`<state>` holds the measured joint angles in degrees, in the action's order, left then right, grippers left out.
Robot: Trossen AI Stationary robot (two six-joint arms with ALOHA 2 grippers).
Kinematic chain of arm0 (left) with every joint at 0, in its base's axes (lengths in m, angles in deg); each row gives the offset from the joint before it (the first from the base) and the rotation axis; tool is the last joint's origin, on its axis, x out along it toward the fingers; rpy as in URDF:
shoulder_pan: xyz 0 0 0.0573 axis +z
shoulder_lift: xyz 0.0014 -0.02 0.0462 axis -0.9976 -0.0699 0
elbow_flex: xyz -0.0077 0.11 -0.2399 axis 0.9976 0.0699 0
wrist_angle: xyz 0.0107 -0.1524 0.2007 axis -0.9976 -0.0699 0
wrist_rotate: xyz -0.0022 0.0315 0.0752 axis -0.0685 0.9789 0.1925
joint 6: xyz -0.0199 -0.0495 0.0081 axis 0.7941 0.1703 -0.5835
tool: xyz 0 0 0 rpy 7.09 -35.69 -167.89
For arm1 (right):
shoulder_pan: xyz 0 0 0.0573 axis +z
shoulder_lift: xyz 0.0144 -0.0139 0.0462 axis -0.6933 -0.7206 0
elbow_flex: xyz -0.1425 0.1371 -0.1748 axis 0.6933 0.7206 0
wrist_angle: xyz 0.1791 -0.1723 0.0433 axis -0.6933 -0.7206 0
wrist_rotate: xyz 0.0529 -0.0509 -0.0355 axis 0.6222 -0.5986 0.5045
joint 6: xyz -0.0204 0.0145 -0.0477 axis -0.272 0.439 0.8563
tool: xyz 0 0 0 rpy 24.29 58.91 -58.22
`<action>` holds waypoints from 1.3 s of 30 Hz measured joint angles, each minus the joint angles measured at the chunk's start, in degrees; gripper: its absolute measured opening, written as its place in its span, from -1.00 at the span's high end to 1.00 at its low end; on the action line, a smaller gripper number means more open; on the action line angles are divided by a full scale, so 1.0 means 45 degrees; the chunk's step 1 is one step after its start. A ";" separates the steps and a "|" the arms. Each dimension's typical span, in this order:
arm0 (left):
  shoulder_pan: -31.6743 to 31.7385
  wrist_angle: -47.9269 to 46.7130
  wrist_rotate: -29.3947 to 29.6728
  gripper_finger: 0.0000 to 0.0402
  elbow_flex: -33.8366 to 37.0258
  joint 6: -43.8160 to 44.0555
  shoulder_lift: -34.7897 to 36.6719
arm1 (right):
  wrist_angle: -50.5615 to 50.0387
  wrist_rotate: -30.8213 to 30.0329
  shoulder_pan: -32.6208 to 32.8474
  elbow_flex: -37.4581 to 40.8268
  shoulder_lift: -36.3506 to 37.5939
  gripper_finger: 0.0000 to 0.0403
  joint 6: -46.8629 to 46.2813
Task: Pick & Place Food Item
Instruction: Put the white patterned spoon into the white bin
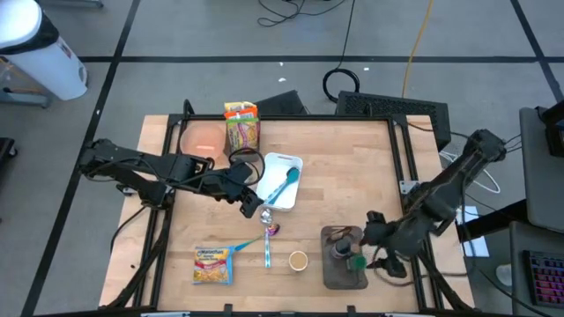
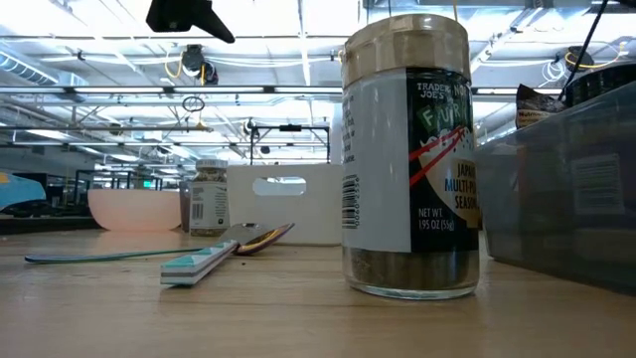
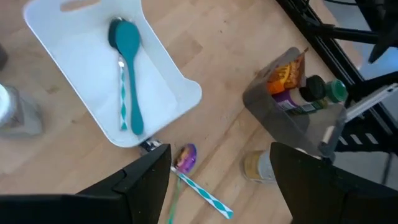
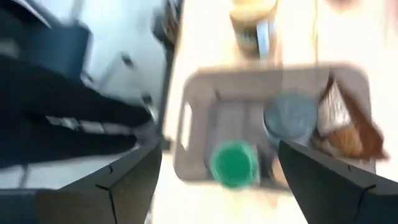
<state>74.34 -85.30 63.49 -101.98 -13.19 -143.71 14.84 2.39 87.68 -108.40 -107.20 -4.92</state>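
My left gripper (image 1: 249,204) hangs over the middle of the table, just off the near corner of the white tray (image 1: 294,165), fingers spread wide with nothing between them. Through the left wrist view I look down on the teal spoon (image 3: 126,74) lying in that tray and the purple-bowled spoon (image 3: 187,157) on the wood just beside it. My right gripper (image 1: 377,239) sits over the grey bin (image 1: 330,275) at the near right, also open and empty, the green-capped bottle (image 4: 234,163) standing in the bin right below it. The food I could go for: the ramen packet (image 1: 212,264) flat at the near left, well apart from either hand, and the small spice jar (image 1: 298,261) just left of the bin. So I judge I'm at the reach step, nothing grasped yet. Next calls for picking a target, lining the open fingers over it and coming down squarely.
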 joint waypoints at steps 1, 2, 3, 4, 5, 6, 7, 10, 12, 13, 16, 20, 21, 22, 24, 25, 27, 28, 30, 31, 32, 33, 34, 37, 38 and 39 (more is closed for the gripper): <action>-0.0001 0.0047 -0.0178 -0.41 0.0000 0.0042 0.0000 | 0.0292 -0.0248 0.0006 0.0000 0.0276 -0.55 -0.0004; -0.0001 0.0139 -0.0347 -0.41 0.0000 0.0055 0.0000 | 0.0577 -0.0477 0.0010 0.0000 0.0511 -0.55 -0.0004; -0.0001 0.0254 -0.0473 -0.41 0.0000 0.0045 0.0000 | 0.0868 -0.0621 0.0010 0.0000 0.0727 -0.55 0.0024; -0.0001 0.0404 -0.0552 -0.41 0.0000 0.0006 0.0000 | 0.1204 -0.0652 0.0005 0.0000 0.0915 -0.55 0.0097; -0.0001 0.0562 -0.0543 -0.41 0.0000 -0.0036 0.0000 | 0.1565 -0.0707 0.0005 0.0000 0.1065 -0.55 0.0212; -0.0006 0.0712 -0.0526 -0.41 0.0000 -0.0099 0.0000 | 0.1910 -0.0896 0.0010 0.0000 0.1175 -0.55 0.0381; -0.0006 0.0865 -0.0447 -0.41 0.0000 -0.0192 0.0000 | 0.2189 -0.1095 0.0010 0.0000 0.1251 -0.55 0.0592; 0.0003 0.1394 0.0022 -0.41 0.0000 -0.0901 0.0000 | 0.2875 -0.1977 0.0010 -0.0005 0.1353 -0.55 0.1534; -0.0001 0.1757 0.0641 -0.41 0.0000 -0.1419 0.0000 | 0.3297 -0.3038 0.0010 -0.0005 0.1337 -0.55 0.2499; -0.0001 0.1922 0.0943 -0.41 -0.0001 -0.1605 -0.0042 | 0.3493 -0.3873 -0.0012 -0.0005 0.1300 -0.55 0.3100; 0.0008 0.1913 0.0773 -0.41 -0.0019 -0.1839 -0.0174 | 0.4723 -0.7183 -0.0510 -0.0005 0.1188 -0.55 0.4436; -0.0070 0.0411 -0.1489 -0.41 -0.0028 -0.1627 -0.0303 | 0.6751 -0.7420 -0.2179 -0.0015 0.1295 -0.55 0.5196; -0.0200 -0.0076 -0.1791 -0.41 0.0041 -0.1582 -0.0342 | 0.7082 -0.6686 -0.2671 -0.0015 0.1325 -0.55 0.5192; -0.0314 -0.0343 -0.2002 -0.41 0.0234 -0.1565 -0.0355 | 0.7317 -0.5937 -0.3169 -0.0015 0.1334 -0.55 0.5053; -0.0361 -0.0123 -0.2671 -0.41 0.0795 -0.1657 -0.0326 | 0.7533 -0.4520 -0.4295 -0.0019 0.1315 -0.55 0.4865; -0.0324 0.0044 -0.3049 -0.41 0.1163 -0.1651 -0.0285 | 0.7534 -0.3984 -0.4811 -0.0019 0.1277 -0.55 0.4803; -0.0195 0.0280 -0.3700 -0.41 0.2032 -0.1586 -0.0233 | 0.7537 -0.3296 -0.5845 -0.0019 0.1138 -0.55 0.4758; -0.0121 0.0674 -0.3937 -0.41 0.2499 -0.1532 -0.0233 | 0.7519 -0.3090 -0.6262 -0.0019 0.1066 -0.55 0.4762; -0.0043 0.2020 -0.4279 -0.41 0.3465 -0.1438 -0.0223 | 0.7519 -0.2575 -0.7036 -0.0015 0.0966 -0.55 0.4758; 0.0009 0.2656 -0.4473 -0.41 0.3989 -0.1414 -0.0219 | 0.7522 -0.2341 -0.7391 -0.0015 0.0916 -0.55 0.4701; 0.0047 0.3339 -0.4664 -0.41 0.4534 -0.1313 -0.0214 | 0.7529 -0.2098 -0.7717 -0.0019 0.0877 -0.55 0.4595; 0.0070 0.4049 -0.4794 -0.41 0.5039 -0.1169 -0.0214 | 0.7451 -0.1827 -0.7998 -0.0019 0.0855 -0.55 0.4455; 0.0081 0.4896 -0.4879 -0.41 0.5530 -0.0989 -0.0218 | 0.7264 -0.1583 -0.8230 -0.0019 0.0824 -0.55 0.4268; 0.0086 0.7172 -0.4859 -0.41 0.6944 -0.0428 -0.0204 | 0.6809 -0.1159 -0.8826 -0.0019 0.0710 -0.55 0.3863; 0.0086 0.7794 -0.4753 -0.41 0.7374 -0.0193 -0.0206 | 0.6644 -0.1150 -0.8938 -0.0015 0.0702 -0.55 0.3750; 0.0086 0.8364 -0.4640 -0.41 0.7759 0.0083 -0.0214 | 0.6574 -0.1128 -0.9035 -0.0015 0.0706 -0.55 0.3695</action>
<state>74.73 -47.66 42.61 -67.06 -12.82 -144.67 44.43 -2.69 47.02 -108.47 -104.02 11.71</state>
